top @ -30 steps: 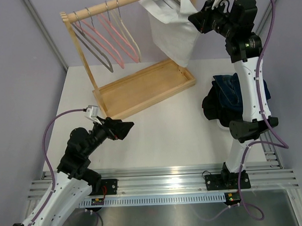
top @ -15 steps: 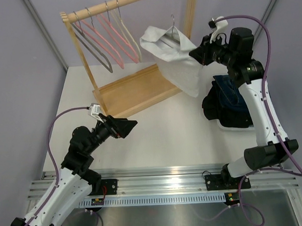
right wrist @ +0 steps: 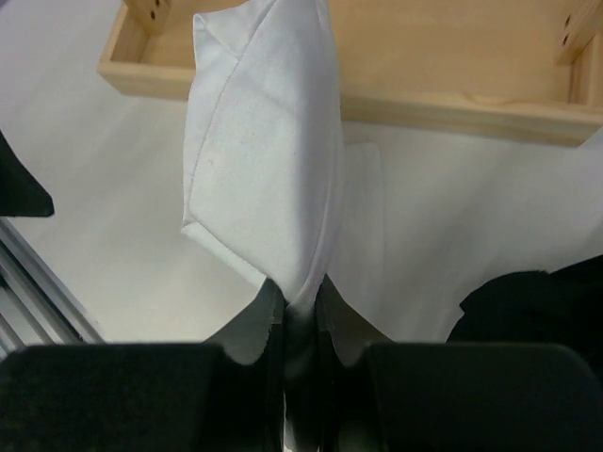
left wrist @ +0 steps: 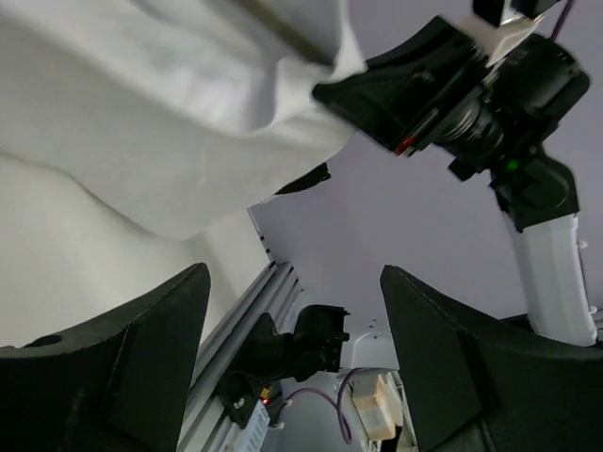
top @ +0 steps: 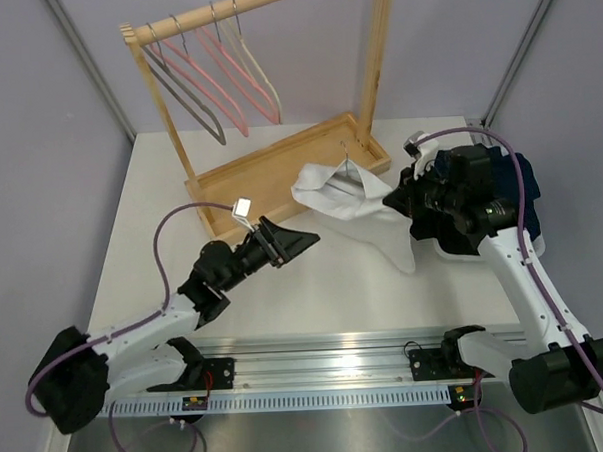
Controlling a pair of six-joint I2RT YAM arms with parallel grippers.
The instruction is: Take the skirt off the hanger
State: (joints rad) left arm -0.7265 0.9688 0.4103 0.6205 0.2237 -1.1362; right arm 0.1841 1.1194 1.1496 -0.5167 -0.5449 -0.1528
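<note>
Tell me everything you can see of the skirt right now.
The skirt is plain white cloth, crumpled and folded, held up above the table in front of the wooden rack base. The wire hanger sits inside it, hook poking up. The right end effector is shut on one fold.

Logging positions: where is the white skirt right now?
In the top view the skirt sits right of centre, just in front of the wooden rack's tray, pinched by the right claw.
</note>
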